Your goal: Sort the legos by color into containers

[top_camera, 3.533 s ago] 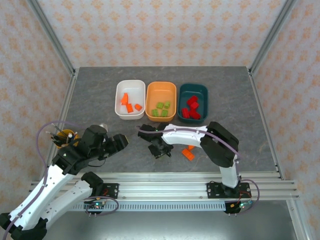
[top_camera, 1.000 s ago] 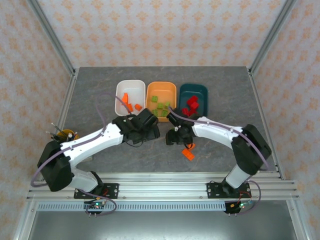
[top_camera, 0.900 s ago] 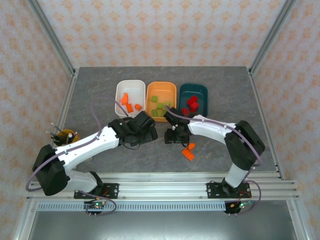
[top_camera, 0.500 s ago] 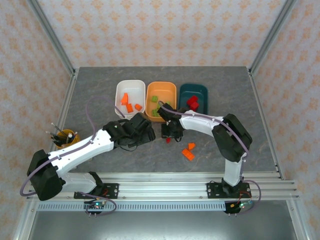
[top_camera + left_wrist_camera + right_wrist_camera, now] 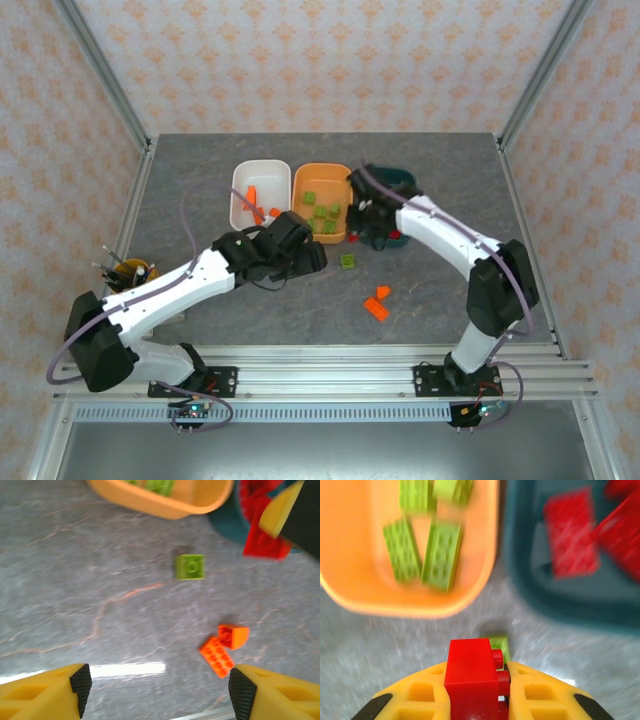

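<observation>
I am clamping my right gripper (image 5: 375, 236) on a red brick (image 5: 469, 669). The jaws are closed on its sides, and I am holding it above the table just short of the tubs. My left gripper (image 5: 160, 692) is hanging open over the table (image 5: 75, 605) with nothing between its pads.

Closest below it, two orange bricks (image 5: 224, 647) are lying against each other. A little beyond them, a lone green brick (image 5: 190, 566) is sitting flat, just in front of the orange tub (image 5: 420, 609) and apart from its wall. Farther on, that tub is holding the sorted green bricks (image 5: 427, 550). The teal tub (image 5: 555, 612) to its right is holding the red bricks (image 5: 570, 535), and the white tub (image 5: 243, 205) at the left end is holding orange pieces (image 5: 258, 212).

By my reckoning I am doing the carry step for red: the brick is picked but not yet dropped. In my right wrist view it is lining up with the gap between the orange and teal tubs. So the next move is calling for a shift right and forward until it is over the teal tub's inside, and only then for spreading the jaws. That view is blurring, so I cannot tell how high I am above the rim.

After that, three loose bricks are waiting. My two arms are working close together, so I would let one clear before the other goes down.
</observation>
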`<state>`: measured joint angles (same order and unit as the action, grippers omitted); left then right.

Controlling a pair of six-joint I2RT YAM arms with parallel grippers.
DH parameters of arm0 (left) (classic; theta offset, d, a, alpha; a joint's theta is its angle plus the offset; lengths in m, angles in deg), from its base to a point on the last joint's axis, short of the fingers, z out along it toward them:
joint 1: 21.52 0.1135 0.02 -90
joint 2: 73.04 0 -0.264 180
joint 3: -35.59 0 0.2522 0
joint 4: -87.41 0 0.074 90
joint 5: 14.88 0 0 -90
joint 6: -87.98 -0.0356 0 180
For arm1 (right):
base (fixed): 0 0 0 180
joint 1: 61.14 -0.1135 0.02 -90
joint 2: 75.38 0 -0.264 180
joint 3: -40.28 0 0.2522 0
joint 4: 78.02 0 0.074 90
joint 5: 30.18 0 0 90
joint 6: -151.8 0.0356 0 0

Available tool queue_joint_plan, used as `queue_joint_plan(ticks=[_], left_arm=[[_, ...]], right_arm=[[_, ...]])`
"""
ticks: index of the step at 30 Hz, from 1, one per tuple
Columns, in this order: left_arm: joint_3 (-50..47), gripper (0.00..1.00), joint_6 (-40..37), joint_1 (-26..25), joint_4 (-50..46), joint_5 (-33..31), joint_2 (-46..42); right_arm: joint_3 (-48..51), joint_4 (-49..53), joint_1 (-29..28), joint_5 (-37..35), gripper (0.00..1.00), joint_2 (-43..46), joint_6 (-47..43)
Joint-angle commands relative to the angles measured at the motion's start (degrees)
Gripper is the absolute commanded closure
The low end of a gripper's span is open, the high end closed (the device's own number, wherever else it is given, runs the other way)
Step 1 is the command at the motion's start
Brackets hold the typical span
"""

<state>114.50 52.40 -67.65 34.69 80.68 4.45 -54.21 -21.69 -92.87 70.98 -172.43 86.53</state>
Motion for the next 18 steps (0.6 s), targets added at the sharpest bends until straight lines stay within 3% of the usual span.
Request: queue_joint_plan(ticks=[1, 6, 12, 15, 18], left_arm=[[4.91, 0.24, -3.05, -0.31, 2.54, 0.84, 4.11], [10.80, 0.24, -3.68, -0.31, 3.12, 1.53, 9.24], [14.36, 0.24, -3.24, -0.28, 2.15, 3.34, 13.99], [14.42, 0.24, -2.39, -0.37, 2.17, 4.90, 15.66], [14.43, 0.24, -2.26, -0.71, 2.50, 6.40, 16.84]], right_arm=[[-5.45, 3.07, 4.92, -1.21, 0.83, -4.93, -3.76], [-17.92, 3.00, 9.98, 0.49, 0.83, -17.28, -4.97], [-34.78, 8.96, 12.02, 2.36, 0.82, -32.29, -5.25], [-37.03, 9.64, 12.47, 2.47, 0.75, -34.75, -4.54], [-36.92, 9.55, 12.66, 2.88, 0.61, -34.44, -4.35]])
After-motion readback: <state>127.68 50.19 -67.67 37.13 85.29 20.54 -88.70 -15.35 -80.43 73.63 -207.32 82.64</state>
